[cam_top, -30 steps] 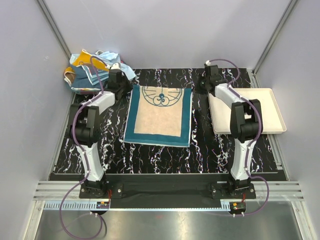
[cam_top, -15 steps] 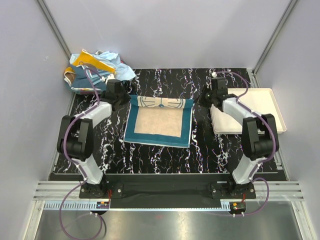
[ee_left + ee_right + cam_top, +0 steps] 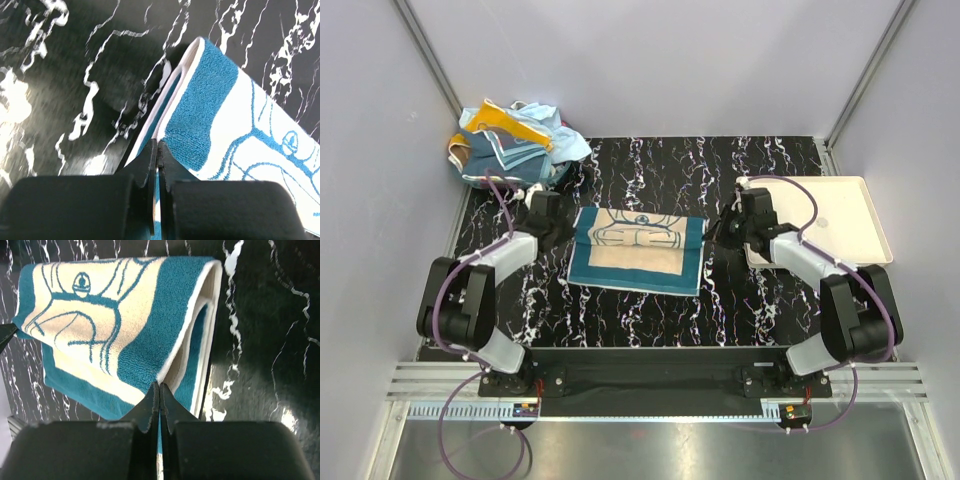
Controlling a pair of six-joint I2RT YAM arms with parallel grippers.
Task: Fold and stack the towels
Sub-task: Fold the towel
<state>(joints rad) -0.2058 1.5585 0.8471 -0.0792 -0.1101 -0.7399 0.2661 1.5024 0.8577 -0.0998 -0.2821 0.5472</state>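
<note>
The teal towel with a beige centre (image 3: 638, 252) lies mid-table with its far edge lifted and curled over toward the near edge. My left gripper (image 3: 570, 222) is shut on the towel's far-left corner (image 3: 200, 105). My right gripper (image 3: 712, 232) is shut on its far-right corner (image 3: 165, 340). Both corners are held a little above the lower layer, and the underside print shows. A heap of other towels (image 3: 505, 143), light blue, orange-yellow and dark blue, lies at the far left corner.
A cream tray (image 3: 850, 215) sits on the right side of the black marbled mat (image 3: 630, 310), close behind my right arm. Grey walls enclose the table on the left, back and right.
Both grippers have pulled the towel's far edge toward the near side, and the fold has come further over the beige centre. Both arms have drawn back toward their bases.
</note>
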